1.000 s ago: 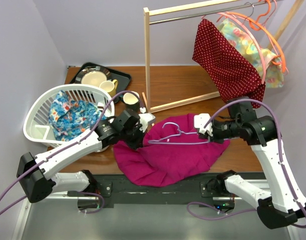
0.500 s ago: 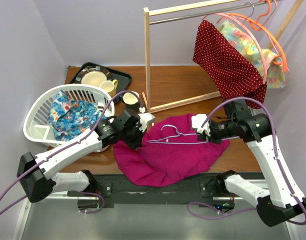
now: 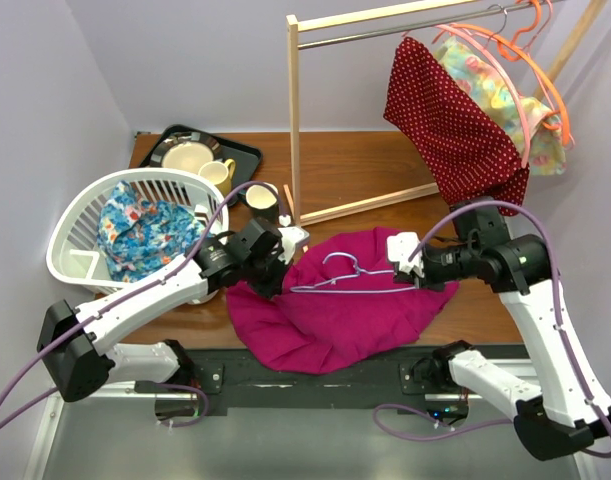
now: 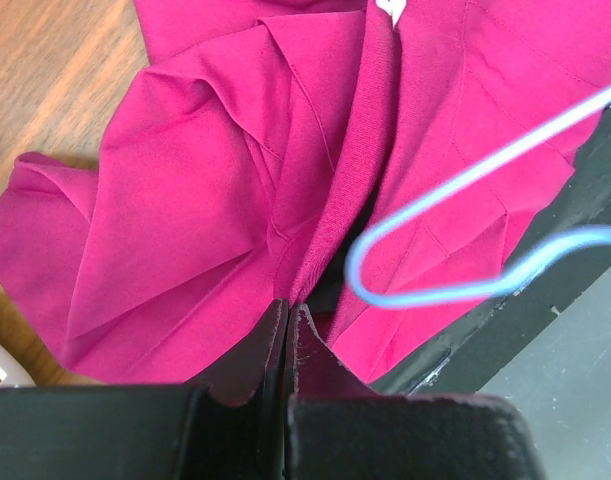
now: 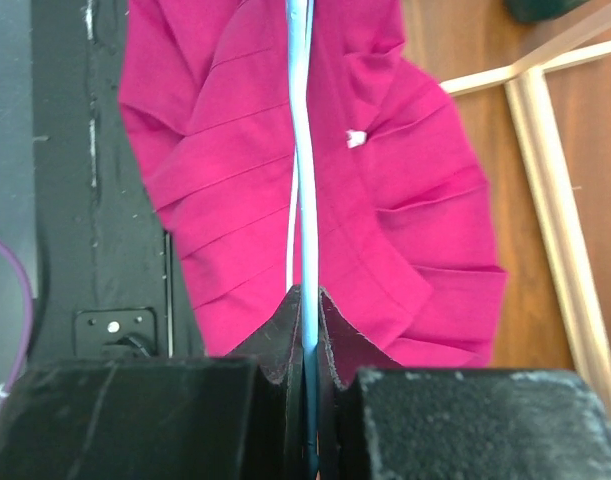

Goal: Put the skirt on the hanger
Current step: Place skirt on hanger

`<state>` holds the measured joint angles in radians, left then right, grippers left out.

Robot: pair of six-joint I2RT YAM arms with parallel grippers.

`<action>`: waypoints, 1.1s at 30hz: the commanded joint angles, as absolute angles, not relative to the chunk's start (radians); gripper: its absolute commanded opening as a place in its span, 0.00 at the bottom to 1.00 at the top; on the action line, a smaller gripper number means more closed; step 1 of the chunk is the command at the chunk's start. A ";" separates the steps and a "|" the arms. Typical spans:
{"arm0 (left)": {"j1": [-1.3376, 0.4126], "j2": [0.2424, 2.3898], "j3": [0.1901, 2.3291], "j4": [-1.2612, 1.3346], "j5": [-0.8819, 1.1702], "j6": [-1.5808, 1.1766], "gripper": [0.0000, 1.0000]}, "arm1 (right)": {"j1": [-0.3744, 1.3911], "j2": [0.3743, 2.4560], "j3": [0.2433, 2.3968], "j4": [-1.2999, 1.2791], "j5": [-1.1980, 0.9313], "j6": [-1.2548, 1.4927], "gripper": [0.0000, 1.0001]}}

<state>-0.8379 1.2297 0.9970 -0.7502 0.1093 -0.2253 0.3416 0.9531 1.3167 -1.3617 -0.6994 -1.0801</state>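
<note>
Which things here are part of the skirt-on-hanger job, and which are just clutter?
Job:
- magenta skirt
- blue hanger
- left end effector, pinching the skirt
- right end effector, clamped on the hanger

Lying about:
- laundry basket
- tray
- mug
- clothes rack
- red dotted garment

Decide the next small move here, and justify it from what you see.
Probably the right claw, shut on the hanger, should ease its free end toward the skirt fold pinched by the left claw; the hanger sits over the fabric, not inside it.
</note>
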 commanded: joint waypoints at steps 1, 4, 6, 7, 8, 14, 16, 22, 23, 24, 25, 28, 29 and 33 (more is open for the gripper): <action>-0.830 1.203 1.048 -0.758 0.143 -0.241 0.00 | 0.347 0.980 1.298 -1.563 -0.736 -1.109 0.00; -0.830 1.193 1.058 -0.758 0.150 -0.244 0.00 | 0.345 0.996 1.289 -1.562 -0.741 -1.121 0.00; -0.831 1.187 1.066 -0.759 0.153 -0.244 0.00 | 0.347 1.003 1.281 -1.562 -0.739 -1.129 0.00; -0.831 1.187 1.069 -0.759 0.150 -0.244 0.00 | 0.347 1.005 1.273 -1.563 -0.741 -1.131 0.00; -0.830 1.186 1.075 -0.761 0.143 -0.244 0.00 | 0.345 1.005 1.269 -1.565 -0.745 -1.131 0.00; -0.831 1.203 1.092 -0.770 0.057 -0.244 0.00 | 0.347 0.985 1.272 -1.565 -0.742 -1.120 0.00; -0.830 1.227 1.095 -0.782 0.026 -0.248 0.00 | 0.347 0.980 1.279 -1.565 -0.745 -1.117 0.00; -0.830 1.273 1.101 -0.788 0.002 -0.252 0.00 | 0.347 0.966 1.278 -1.565 -0.749 -1.111 0.00; -0.831 1.275 1.106 -0.788 0.003 -0.252 0.00 | 0.347 0.965 1.275 -1.565 -0.749 -1.111 0.00; -0.831 1.275 1.109 -0.788 0.003 -0.252 0.00 | 0.347 0.965 1.264 -1.563 -0.750 -1.112 0.00; -0.831 1.276 1.114 -0.790 0.003 -0.252 0.00 | 0.347 0.963 1.259 -1.565 -0.758 -1.112 0.00; -0.830 1.289 1.124 -0.795 0.002 -0.253 0.00 | 0.345 0.962 1.235 -1.565 -0.785 -1.115 0.00; -0.830 1.287 1.129 -0.793 0.003 -0.253 0.00 | 0.347 0.966 1.227 -1.565 -0.785 -1.121 0.00; -0.831 1.261 1.153 -0.766 0.089 -0.249 0.00 | 0.347 0.986 1.187 -1.563 -0.769 -1.147 0.00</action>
